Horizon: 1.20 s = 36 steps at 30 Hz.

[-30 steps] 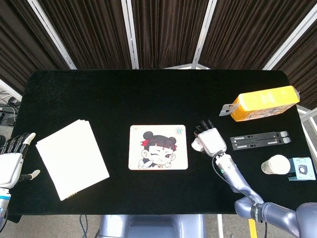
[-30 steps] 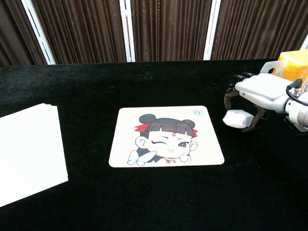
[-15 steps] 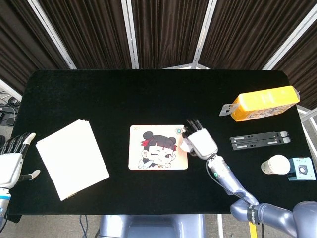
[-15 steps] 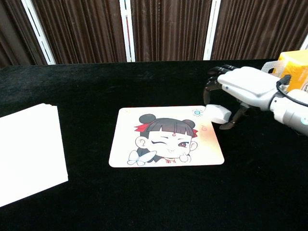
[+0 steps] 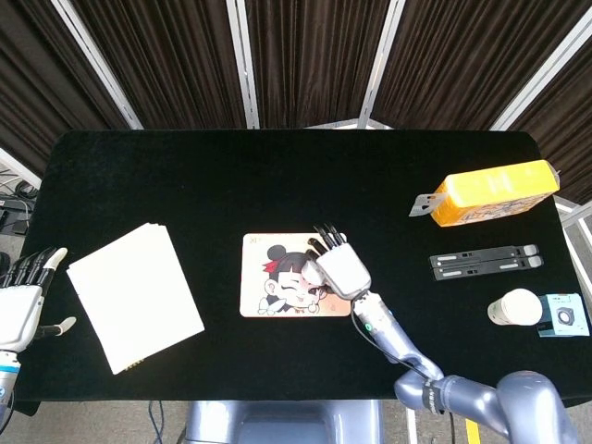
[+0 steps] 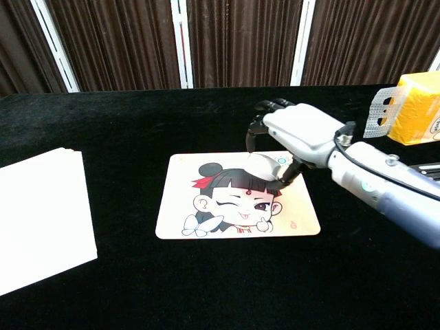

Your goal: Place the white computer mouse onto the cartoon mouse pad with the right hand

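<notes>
The cartoon mouse pad (image 5: 277, 294) (image 6: 206, 210), printed with a winking girl, lies flat at the table's middle. My right hand (image 5: 339, 267) (image 6: 297, 134) hovers over its upper right part and grips the white computer mouse (image 6: 262, 166) (image 5: 314, 274) from above, lifted slightly off the pad. Most of the mouse is hidden under the palm in the head view. My left hand (image 5: 22, 305) stays at the table's far left edge, fingers apart and holding nothing.
A stack of white paper (image 5: 134, 296) (image 6: 38, 216) lies left of the pad. At the right are an orange box (image 5: 495, 192) (image 6: 416, 106), a black folded stand (image 5: 484, 261), a white cup (image 5: 514, 307) and a small teal device (image 5: 565, 316).
My right hand has carried the mouse leftward from the bare table beside the pad to above the pad's upper right area. The left hand has not moved.
</notes>
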Each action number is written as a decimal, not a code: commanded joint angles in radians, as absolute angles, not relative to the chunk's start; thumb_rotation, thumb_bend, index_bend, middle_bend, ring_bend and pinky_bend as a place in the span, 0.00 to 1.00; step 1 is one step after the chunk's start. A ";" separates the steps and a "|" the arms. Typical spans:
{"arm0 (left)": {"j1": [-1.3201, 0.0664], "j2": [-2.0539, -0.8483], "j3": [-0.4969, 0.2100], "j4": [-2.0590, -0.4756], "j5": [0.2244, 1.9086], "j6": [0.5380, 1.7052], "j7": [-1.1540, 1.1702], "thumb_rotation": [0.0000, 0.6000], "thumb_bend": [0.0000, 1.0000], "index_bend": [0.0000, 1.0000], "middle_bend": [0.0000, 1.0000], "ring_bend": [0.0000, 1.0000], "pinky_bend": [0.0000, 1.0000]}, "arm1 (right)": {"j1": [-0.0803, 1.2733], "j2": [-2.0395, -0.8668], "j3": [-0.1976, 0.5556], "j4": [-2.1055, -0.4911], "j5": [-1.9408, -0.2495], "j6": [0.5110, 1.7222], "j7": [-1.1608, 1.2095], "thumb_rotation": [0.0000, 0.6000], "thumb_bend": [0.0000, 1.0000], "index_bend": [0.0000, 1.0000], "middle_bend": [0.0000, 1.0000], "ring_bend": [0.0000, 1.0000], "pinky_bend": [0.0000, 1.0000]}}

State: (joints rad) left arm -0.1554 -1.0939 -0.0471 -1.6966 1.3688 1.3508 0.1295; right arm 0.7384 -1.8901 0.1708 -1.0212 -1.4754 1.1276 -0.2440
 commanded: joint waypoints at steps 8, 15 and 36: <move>-0.158 -1.089 -0.045 -1.698 1.373 1.344 0.119 1.00 0.08 0.00 0.00 0.00 0.00 | 0.789 -2.003 0.179 -0.849 -1.492 1.127 -0.171 1.00 0.25 0.59 0.27 0.00 0.00; -0.160 -1.089 -0.045 -1.700 1.369 1.340 0.122 1.00 0.08 0.00 0.00 0.00 0.00 | 0.793 -2.033 0.151 -0.819 -1.520 1.140 -0.124 1.00 0.24 0.59 0.27 0.00 0.00; -0.160 -1.089 -0.044 -1.705 1.365 1.339 0.130 1.00 0.08 0.00 0.00 0.00 0.00 | 0.752 -1.997 0.124 -0.958 -1.493 1.102 -0.229 1.00 0.10 0.18 0.02 0.00 0.00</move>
State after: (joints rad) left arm -0.1602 -1.0891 -0.0436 -1.7052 1.3646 1.3394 0.1298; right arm 0.7558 -2.0029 0.1186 -0.9471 -1.5039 1.1100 -0.2149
